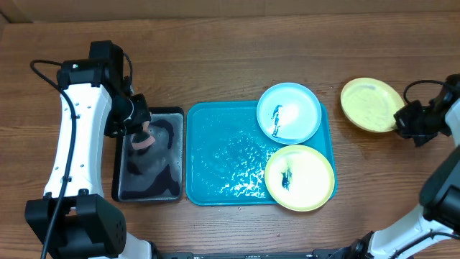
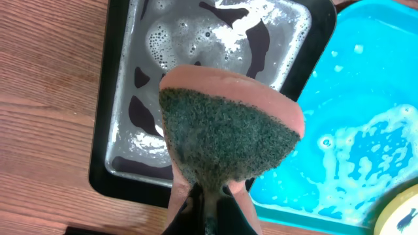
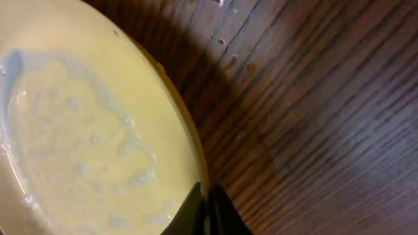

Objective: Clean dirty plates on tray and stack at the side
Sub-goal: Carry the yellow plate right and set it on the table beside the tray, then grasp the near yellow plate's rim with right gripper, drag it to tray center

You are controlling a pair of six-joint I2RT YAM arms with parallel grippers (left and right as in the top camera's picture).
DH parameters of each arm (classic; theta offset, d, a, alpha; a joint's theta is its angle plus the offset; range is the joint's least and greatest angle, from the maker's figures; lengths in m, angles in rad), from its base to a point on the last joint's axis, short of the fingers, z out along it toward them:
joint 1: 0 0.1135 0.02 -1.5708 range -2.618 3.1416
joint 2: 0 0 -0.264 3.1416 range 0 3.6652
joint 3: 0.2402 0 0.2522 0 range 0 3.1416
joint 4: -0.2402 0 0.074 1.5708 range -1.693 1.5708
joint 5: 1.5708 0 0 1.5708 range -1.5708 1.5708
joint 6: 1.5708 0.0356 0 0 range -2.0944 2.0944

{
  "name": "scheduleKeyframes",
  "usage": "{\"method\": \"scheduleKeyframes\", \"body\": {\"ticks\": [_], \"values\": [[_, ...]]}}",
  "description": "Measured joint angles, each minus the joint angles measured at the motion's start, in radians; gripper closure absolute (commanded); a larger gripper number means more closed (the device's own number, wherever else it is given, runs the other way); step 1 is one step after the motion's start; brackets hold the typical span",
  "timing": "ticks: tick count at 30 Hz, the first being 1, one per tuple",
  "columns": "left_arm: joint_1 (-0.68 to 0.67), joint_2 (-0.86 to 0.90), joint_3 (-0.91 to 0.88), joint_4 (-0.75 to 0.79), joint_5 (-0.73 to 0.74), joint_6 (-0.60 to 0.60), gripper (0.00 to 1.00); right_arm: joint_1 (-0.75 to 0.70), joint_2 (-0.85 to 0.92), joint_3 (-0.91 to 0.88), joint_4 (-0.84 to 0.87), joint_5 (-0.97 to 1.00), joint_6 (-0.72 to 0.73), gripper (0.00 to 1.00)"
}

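Bench point(image 1: 230, 43): brown wood grain, carrying everything.
Tray point(image 1: 215, 158): turquoise plastic with rounded corners and a raised rim, glossy with foamy water; it sat mid-bench, long axis left to right.
Black tray point(image 1: 169, 110): a smaller rectangle just left of the tray, holding soapy water.
Blue plate point(image 1: 289, 111): round, whitish centre with a dark smear, on the tray's far right corner.
Yellow plate point(image 1: 299, 178): round, smeared likewise, on the tray's near right corner, just beside the blue plate.
Side plate point(image 1: 371, 104): pale yellow under a wet film, no dark smear visible, on the bench right of the tray.
Sponge point(image 2: 228, 130): salmon body with a coarse green scouring face, over the black tray.
Left claw point(image 2: 208, 205): clenched on the sponge.
Right claw point(image 3: 206, 210): clenched on the side plate's right rim.
Key relation: both smeared plates lay right of the left claw, across the tray's whole length, and the right claw was nearer them. Being round, they offered no long axis, so probably any rim point would serve.
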Motion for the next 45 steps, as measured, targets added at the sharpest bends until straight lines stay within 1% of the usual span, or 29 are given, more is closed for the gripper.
{"method": "scheduleKeyframes", "body": {"ticks": [1,2,3,5,7,10,14,16,18,20,24,25,27,28,29,32,37,41,45], "values": [[0.000,0.000,0.000,0.000,0.000,0.000,0.96,0.000,0.007,0.000,0.003,0.005,-0.003,0.87],[0.000,0.000,0.000,0.000,0.000,0.000,0.96,0.000,0.011,0.000,0.005,0.008,-0.004,0.73],[0.000,0.000,0.000,0.000,0.000,0.000,0.96,0.000,0.013,0.000,0.005,0.011,-0.009,0.62],[0.000,0.000,0.000,0.001,0.000,0.000,0.96,0.000,0.013,0.000,0.005,0.011,-0.029,0.52],[0.000,0.000,0.000,0.002,0.002,0.001,0.96,0.000,0.013,0.004,0.000,0.002,-0.047,0.52],[0.000,0.000,0.000,0.009,0.004,0.002,0.96,0.003,0.013,0.044,-0.057,-0.031,-0.073,0.54],[0.000,0.000,0.000,0.013,0.007,0.003,0.96,0.036,-0.002,0.168,-0.171,-0.045,-0.106,0.54],[0.000,0.000,0.000,0.016,0.008,0.003,0.96,0.070,-0.023,0.233,-0.239,-0.045,-0.132,0.51],[0.000,0.000,0.000,0.017,0.007,0.003,0.96,0.134,-0.067,0.300,-0.297,-0.046,-0.168,0.48],[0.000,0.000,0.000,0.019,0.007,0.003,0.96,0.213,-0.118,0.344,-0.374,-0.047,-0.199,0.47],[0.000,0.000,0.000,0.020,0.007,0.003,0.96,0.374,-0.185,0.358,-0.524,-0.060,-0.238,0.47],[0.000,0.000,0.000,0.022,0.008,0.004,0.96,0.401,-0.185,0.353,-0.533,-0.060,-0.246,0.47],[0.000,0.000,0.000,0.024,0.008,0.005,0.96,0.454,-0.182,0.316,-0.537,-0.060,-0.249,0.49],[0.000,0.000,0.000,0.025,0.008,0.007,0.96,0.467,-0.182,0.301,-0.539,-0.059,-0.249,0.52],[0.000,0.000,0.000,0.024,0.010,0.008,0.96,0.498,-0.181,0.251,-0.549,-0.051,-0.235,0.54],[0.000,0.000,0.000,0.025,0.022,0.022,0.96,0.528,-0.180,0.170,-0.554,-0.029,-0.187,0.57],[0.000,0.000,0.000,0.026,0.037,0.029,0.96,0.534,-0.178,0.010,-0.545,0.018,-0.108,0.57],[0.000,0.000,0.000,0.033,0.039,0.029,0.96,0.534,-0.183,-0.093,-0.515,0.037,-0.066,0.55],[0.000,0.000,0.000,0.035,0.041,0.029,0.96,0.534,-0.241,-0.219,-0.487,0.050,-0.014,0.53]]}}
